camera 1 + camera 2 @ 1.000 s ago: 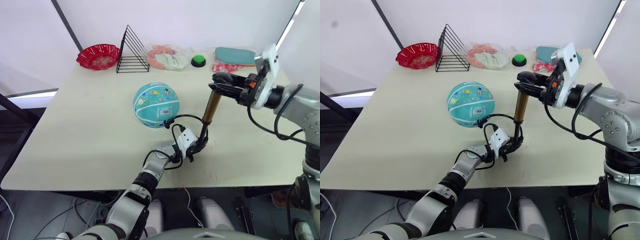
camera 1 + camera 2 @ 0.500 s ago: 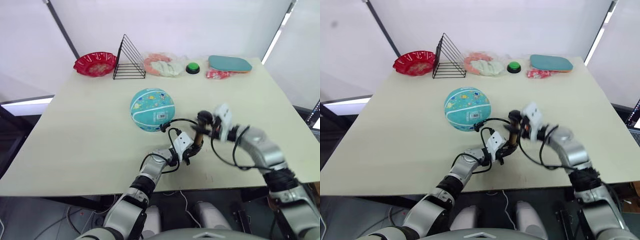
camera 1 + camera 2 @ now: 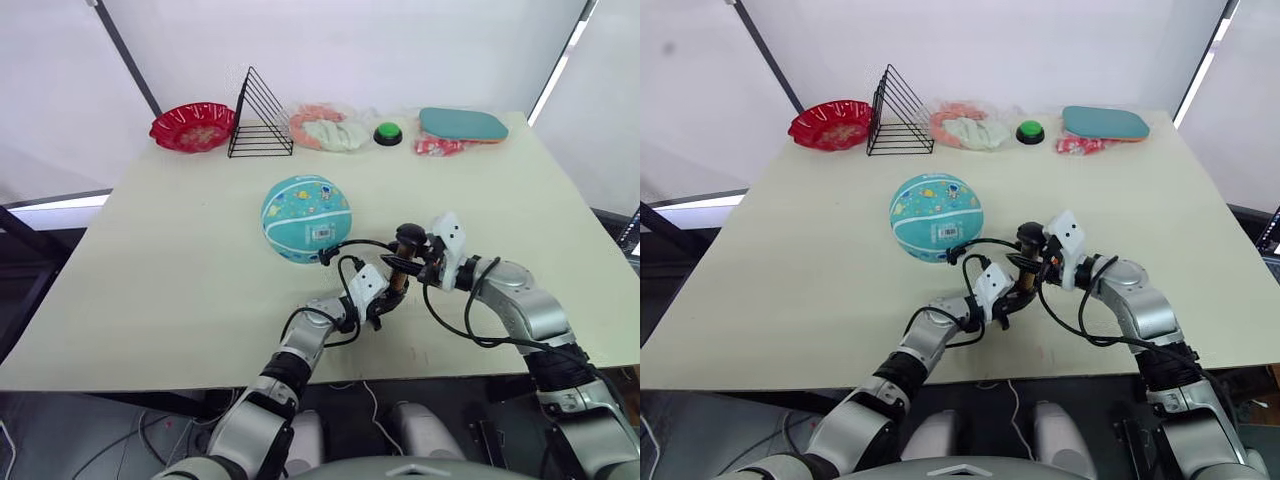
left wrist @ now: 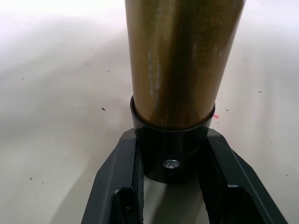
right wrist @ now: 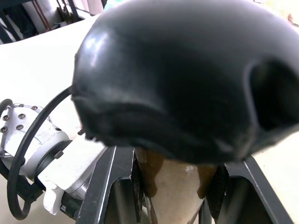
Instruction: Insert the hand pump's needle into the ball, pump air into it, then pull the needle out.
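The teal ball [image 3: 307,218] rests on the table [image 3: 150,270], its barcode sticker facing me. Just to its right the hand pump [image 3: 395,278] stands upright. My left gripper [image 3: 385,303] is shut on the pump's black bottom cap [image 4: 170,156], below the amber barrel [image 4: 182,60]. My right gripper [image 3: 407,262] is shut just under the black T-handle [image 5: 187,79], which sits low, close to the barrel top. The thin black hose [image 3: 352,243] loops from the pump to the ball's lower front. The needle is too small to make out.
Along the table's far edge stand a red bowl [image 3: 193,125], a black wire rack [image 3: 260,115], a bag of pink and white items [image 3: 325,128], a green button [image 3: 388,134], a red packet [image 3: 435,147] and a teal paddle [image 3: 462,124].
My right gripper has pushed the T-handle and the amber barrel under it down together to the bottom cap. The left gripper and ball stay put. The camera has shifted.
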You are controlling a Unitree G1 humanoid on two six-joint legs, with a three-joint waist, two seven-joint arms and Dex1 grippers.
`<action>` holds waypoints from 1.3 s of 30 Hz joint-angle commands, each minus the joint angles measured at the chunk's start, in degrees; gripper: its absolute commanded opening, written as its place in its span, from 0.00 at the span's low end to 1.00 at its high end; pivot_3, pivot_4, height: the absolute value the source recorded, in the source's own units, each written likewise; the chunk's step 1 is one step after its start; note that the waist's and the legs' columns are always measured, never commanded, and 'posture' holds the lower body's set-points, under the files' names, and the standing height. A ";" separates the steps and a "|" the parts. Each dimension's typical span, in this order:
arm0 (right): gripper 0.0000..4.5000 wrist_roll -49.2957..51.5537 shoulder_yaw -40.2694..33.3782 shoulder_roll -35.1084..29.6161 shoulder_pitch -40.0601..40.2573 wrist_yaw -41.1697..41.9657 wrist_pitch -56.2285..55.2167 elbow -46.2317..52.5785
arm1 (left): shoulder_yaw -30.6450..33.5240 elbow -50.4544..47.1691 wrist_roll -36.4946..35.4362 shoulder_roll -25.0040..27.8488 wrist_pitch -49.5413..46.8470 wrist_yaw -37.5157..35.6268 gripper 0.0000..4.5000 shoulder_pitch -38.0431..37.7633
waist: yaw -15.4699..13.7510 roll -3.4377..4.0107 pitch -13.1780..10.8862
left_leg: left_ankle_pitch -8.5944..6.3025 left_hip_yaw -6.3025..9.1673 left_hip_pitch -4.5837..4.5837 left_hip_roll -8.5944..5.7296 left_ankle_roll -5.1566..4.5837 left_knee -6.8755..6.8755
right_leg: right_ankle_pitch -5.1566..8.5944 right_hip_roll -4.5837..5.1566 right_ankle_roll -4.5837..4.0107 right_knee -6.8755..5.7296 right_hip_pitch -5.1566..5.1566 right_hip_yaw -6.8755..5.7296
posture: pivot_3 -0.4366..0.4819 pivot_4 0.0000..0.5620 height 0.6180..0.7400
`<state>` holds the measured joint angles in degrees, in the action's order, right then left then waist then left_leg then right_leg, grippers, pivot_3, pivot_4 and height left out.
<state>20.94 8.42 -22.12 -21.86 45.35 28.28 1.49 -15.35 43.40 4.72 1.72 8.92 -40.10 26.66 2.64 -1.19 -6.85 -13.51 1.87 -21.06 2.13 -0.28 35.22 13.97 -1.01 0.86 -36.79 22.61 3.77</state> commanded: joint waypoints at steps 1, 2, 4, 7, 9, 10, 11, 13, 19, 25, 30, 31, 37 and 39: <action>0.24 3.11 -1.49 -0.23 -0.12 -0.37 5.11 4.24 | -1.13 3.66 0.96 0.31 -2.42 -0.30 0.24 -2.38 | -0.27 0.04 -0.11 | 0.00 0.01 -0.16 -0.01 0.00 0.00 | -0.02 0.00 0.04 0.00 0.11 -0.01 | 0.48 0.27 1.00; 0.24 4.05 -2.57 -0.17 -0.75 -0.78 6.30 5.55 | -1.16 3.66 0.94 0.31 -2.41 -0.32 0.24 -2.39 | -0.37 0.04 -0.20 | 0.00 0.02 -0.16 -0.01 0.00 0.00 | -0.04 0.00 0.08 0.00 0.11 -0.01 | 0.48 0.27 1.00; 0.24 5.84 -4.65 -0.12 -2.18 -1.61 8.68 7.92 | -1.24 3.67 0.87 0.32 -2.38 -0.36 0.24 -2.41 | -0.42 0.08 -0.27 | 0.00 0.04 -0.25 -0.02 0.00 0.01 | -0.04 0.02 0.16 0.01 0.16 -0.03 | 0.48 0.27 1.00; 0.24 9.59 -8.46 0.15 -5.50 -3.32 12.79 11.36 | -1.28 3.83 0.85 0.28 -2.26 -0.35 0.24 -2.44 | -0.51 0.27 -0.48 | 0.01 0.05 -0.78 -0.05 0.01 0.16 | -0.13 0.04 0.29 -0.01 0.61 -0.04 | 0.48 0.27 1.00; 0.24 10.88 -9.88 0.34 -6.74 -4.20 14.58 12.49 | -1.30 3.78 0.83 0.27 -2.27 -0.36 0.24 -2.48 | -0.48 0.25 -0.68 | 0.01 0.01 -0.84 -0.08 0.01 0.19 | -0.16 0.08 0.35 -0.01 0.66 0.01 | 0.48 0.27 1.00; 0.24 11.16 -10.20 0.40 -6.97 -4.48 15.22 12.80 | -1.30 3.76 0.82 0.27 -2.28 -0.36 0.24 -2.49 | -0.48 0.22 -0.72 | 0.01 0.01 -0.83 -0.08 0.01 0.20 | -0.16 0.08 0.35 -0.01 0.66 0.01 | 0.48 0.27 1.00; 0.24 12.66 -11.66 0.38 -8.80 -5.35 16.79 13.91 | -1.32 3.84 0.84 0.22 -2.25 -0.34 0.24 -2.50 | -0.49 0.20 -0.74 | 0.01 0.03 -0.83 -0.08 0.00 0.20 | -0.16 0.07 0.35 -0.01 0.66 0.00 | 0.48 0.27 1.00; 0.24 15.42 -14.32 0.51 -12.11 -7.01 19.40 15.61 | -1.34 3.95 0.84 0.13 -2.19 -0.34 0.24 -2.51 | -0.43 0.31 -0.96 | 0.01 0.03 -0.83 -0.08 0.00 0.20 | -0.16 0.07 0.35 -0.02 0.66 -0.01 | 0.48 0.27 1.00; 0.24 19.72 -18.29 -0.52 -18.50 -10.07 23.67 17.76 | -1.44 4.17 0.69 0.07 -2.06 -0.32 0.24 -2.52 | -0.37 0.49 -1.46 | 0.02 -0.01 -0.91 -0.08 0.00 0.27 | -0.21 0.06 0.41 -0.05 0.72 0.04 | 0.48 0.27 1.00; 0.24 24.58 -22.69 -2.72 -26.09 -13.27 26.84 17.05 | -1.65 4.31 0.55 0.06 -1.82 -0.47 0.24 -2.57 | -0.36 0.24 -1.76 | 0.02 0.02 -0.98 -0.08 -0.01 0.28 | -0.22 0.07 0.42 -0.04 0.75 0.02 | 0.48 0.27 1.00; 0.24 21.68 -18.28 -3.83 -19.14 -11.51 24.82 17.77 | -1.75 4.41 0.54 -0.13 -1.70 -0.39 0.24 -2.58 | -0.60 0.32 -1.75 | 0.02 0.04 -1.55 -0.07 -0.01 0.33 | -0.24 0.05 0.44 -0.07 1.25 0.00 | 0.48 0.27 1.00; 0.24 20.13 -16.52 -4.26 -16.84 -10.63 23.61 17.70 | -1.79 4.41 0.51 -0.16 -1.69 -0.36 0.24 -2.58 | -0.64 0.32 -1.74 | 0.02 0.07 -1.57 -0.07 -0.01 0.33 | -0.24 0.06 0.44 -0.05 1.23 -0.02 | 0.48 0.27 1.00; 0.24 12.04 -6.59 -4.29 -4.12 -7.22 15.12 14.02 | -1.72 4.35 0.27 -0.05 -1.83 -0.05 0.23 -2.50 | -0.21 0.15 -1.33 | 0.01 0.05 -1.16 -0.04 -0.01 0.41 | -0.22 0.01 0.45 -0.03 0.85 -0.01 | 0.48 0.27 1.00; 0.24 9.70 -4.05 -4.15 -2.09 -6.67 12.65 12.37 | -1.49 4.15 0.25 0.14 -1.89 -0.07 0.23 -2.61 | 0.07 0.23 -1.25 | 0.01 -0.04 -0.79 -0.03 -0.02 0.30 | -0.20 0.00 0.43 -0.03 0.61 0.10 | 0.48 0.27 1.00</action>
<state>33.75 -0.31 -26.25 -26.28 37.79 40.63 16.99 -15.77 43.20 4.34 1.70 10.03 -39.48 27.39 2.71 -0.96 -8.10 -13.51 1.81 -21.76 2.10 -0.30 35.49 13.77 -1.02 1.29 -36.83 23.16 3.88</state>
